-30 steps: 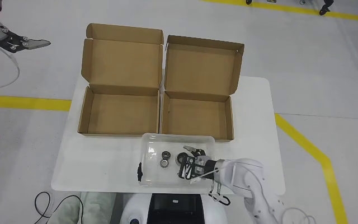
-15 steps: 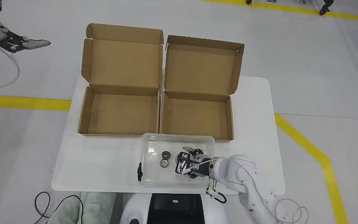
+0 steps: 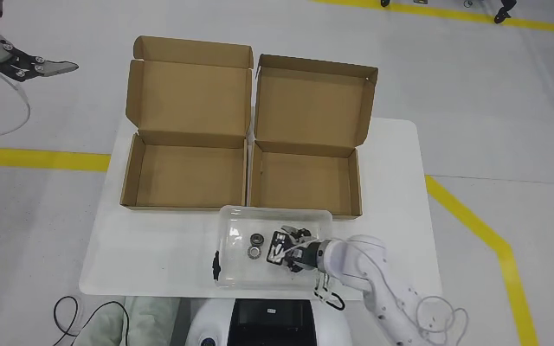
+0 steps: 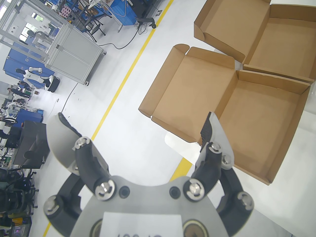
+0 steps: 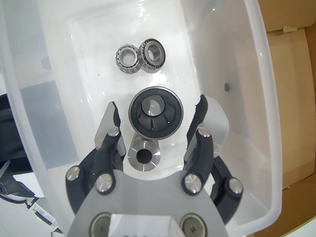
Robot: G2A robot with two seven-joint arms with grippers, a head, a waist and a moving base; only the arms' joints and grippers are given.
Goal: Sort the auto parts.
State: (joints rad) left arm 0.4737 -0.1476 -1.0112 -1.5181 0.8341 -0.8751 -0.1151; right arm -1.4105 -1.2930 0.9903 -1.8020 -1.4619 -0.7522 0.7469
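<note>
Where the white table [image 3: 389, 173] stands on a pale floor [image 3: 485, 104] crossed by yellow lines [image 3: 52, 159], the room behind opens onto blue racks [image 4: 118, 1] and a grey cabinet [image 4: 74, 57]. Two cardboard boxes sit side by side on the table's far half, the left box [image 3: 186, 177] and the right box [image 3: 303, 183], both with lids folded back. Just in front of them, at the near edge, lies a clear plastic bin [image 3: 275, 208].

The right hand [image 5: 158, 102] is down inside the bin, its fingers spread to either side of the large bearing [image 5: 156, 113] with a gap on each side, gripping nothing. A metal sleeve [image 5: 144, 155] lies between the fingers, touching the large bearing on the palm side. Two small roller bearings [image 5: 127, 59] rest against each other farther along the bin floor. The bin's walls close in on both flanks of the hand.

The left hand [image 4: 135, 124] hangs released over the floor, well apart from the table's left side.
</note>
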